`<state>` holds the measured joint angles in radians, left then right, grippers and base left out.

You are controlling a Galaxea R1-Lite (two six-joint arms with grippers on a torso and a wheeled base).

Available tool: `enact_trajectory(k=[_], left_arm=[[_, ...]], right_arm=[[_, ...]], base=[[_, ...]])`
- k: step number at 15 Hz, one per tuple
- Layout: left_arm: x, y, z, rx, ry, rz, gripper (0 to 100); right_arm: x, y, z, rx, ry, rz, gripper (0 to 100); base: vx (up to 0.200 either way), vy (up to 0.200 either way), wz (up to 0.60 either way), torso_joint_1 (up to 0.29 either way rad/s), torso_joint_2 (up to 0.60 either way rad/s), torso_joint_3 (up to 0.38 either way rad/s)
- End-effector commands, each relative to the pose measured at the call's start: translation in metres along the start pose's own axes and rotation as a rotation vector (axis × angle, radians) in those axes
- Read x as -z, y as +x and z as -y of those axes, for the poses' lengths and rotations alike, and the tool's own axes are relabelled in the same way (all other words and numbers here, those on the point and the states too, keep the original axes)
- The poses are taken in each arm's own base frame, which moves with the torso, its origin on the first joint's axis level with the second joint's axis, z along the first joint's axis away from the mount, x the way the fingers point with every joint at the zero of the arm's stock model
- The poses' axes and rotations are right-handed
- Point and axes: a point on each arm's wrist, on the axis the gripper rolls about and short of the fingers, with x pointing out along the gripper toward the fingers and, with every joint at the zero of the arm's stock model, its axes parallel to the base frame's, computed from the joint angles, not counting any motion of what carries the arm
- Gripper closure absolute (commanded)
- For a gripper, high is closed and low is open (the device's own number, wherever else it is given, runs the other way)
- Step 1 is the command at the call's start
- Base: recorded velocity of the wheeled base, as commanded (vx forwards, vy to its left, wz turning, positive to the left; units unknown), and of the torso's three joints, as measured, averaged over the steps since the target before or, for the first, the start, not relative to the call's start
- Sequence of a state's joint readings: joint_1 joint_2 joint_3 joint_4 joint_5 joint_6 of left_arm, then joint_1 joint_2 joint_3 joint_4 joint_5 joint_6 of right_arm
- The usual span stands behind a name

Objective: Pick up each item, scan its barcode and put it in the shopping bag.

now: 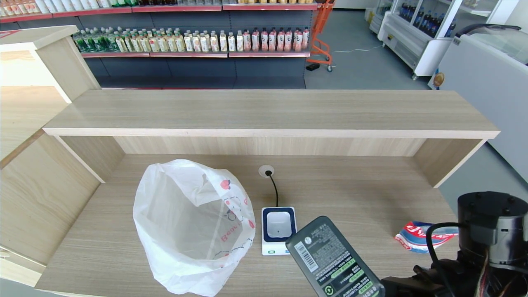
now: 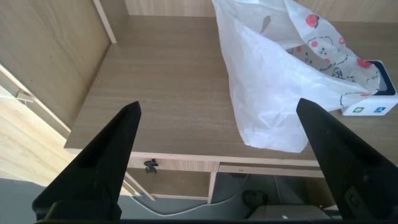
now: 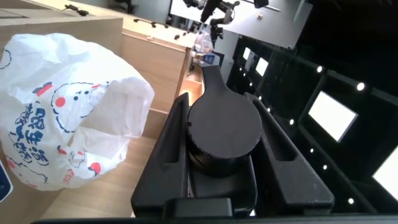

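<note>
From the head view, you are holding the bottle [image 1: 334,260] just beside the scanner [image 1: 279,229], barcode facing up, so the scan could be failing. In the left wrist view, the left tool [image 2: 219,109] is hanging released by the bag [image 2: 280,74]. In the right wrist view, the right tool [image 3: 221,118] is clenching the bottle near one end, risking a slip.

The bag [image 1: 194,227] is translucent white, printed with red and pink cartoon figures and red lettering. The scanner [image 1: 279,230] is white, with a dark blue frame round a pale window. The bottle [image 1: 334,260] is dark grey-green with a white barcode patch, green-and-white print and a black cap. The packet [image 1: 420,237] is red, white and blue. The worktop [image 1: 371,198] is pale wood grain. The left end effector [image 2: 219,107] and right end effector [image 3: 216,102] are black.
</note>
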<state>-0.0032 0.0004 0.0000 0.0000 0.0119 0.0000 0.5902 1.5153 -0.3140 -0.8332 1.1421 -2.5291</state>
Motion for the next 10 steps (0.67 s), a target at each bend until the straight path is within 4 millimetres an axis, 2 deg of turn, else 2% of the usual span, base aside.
enact_trajectory(k=[1, 3, 5, 6, 8, 9, 10], left_arm=[[0.0, 0.0, 0.0, 0.0, 0.0, 0.0, 0], [0.0, 0.0, 0.0, 0.0, 0.0, 0.0, 0], [0.0, 0.0, 0.0, 0.0, 0.0, 0.0, 0], [0.0, 0.0, 0.0, 0.0, 0.0, 0.0, 0], [0.0, 0.0, 0.0, 0.0, 0.0, 0.0, 0], [0.0, 0.0, 0.0, 0.0, 0.0, 0.0, 0], [0.0, 0.0, 0.0, 0.0, 0.0, 0.0, 0]], right_arm=[[0.0, -0.001, 0.002, 0.002, -0.006, -0.001, 100], [0.003, -0.002, 0.0, -0.007, 0.016, -0.015, 100], [0.016, -0.026, -0.004, -0.066, 0.154, -0.136, 100], [0.021, -0.054, -0.004, -0.113, 0.362, -0.29, 100], [0.023, -0.093, 0.024, -0.15, 0.593, -0.632, 100], [0.017, -0.104, 0.029, -0.117, 0.781, -0.769, 100], [0.018, -0.107, 0.032, -0.051, 0.926, -0.82, 100]], base=[[0.0, 0.0, 0.0, 0.0, 0.0, 0.0], [0.0, 0.0, 0.0, 0.0, 0.0, 0.0], [0.0, 0.0, 0.0, 0.0, 0.0, 0.0], [0.0, 0.0, 0.0, 0.0, 0.0, 0.0], [0.0, 0.0, 0.0, 0.0, 0.0, 0.0], [0.0, 0.0, 0.0, 0.0, 0.0, 0.0], [0.0, 0.0, 0.0, 0.0, 0.0, 0.0]])
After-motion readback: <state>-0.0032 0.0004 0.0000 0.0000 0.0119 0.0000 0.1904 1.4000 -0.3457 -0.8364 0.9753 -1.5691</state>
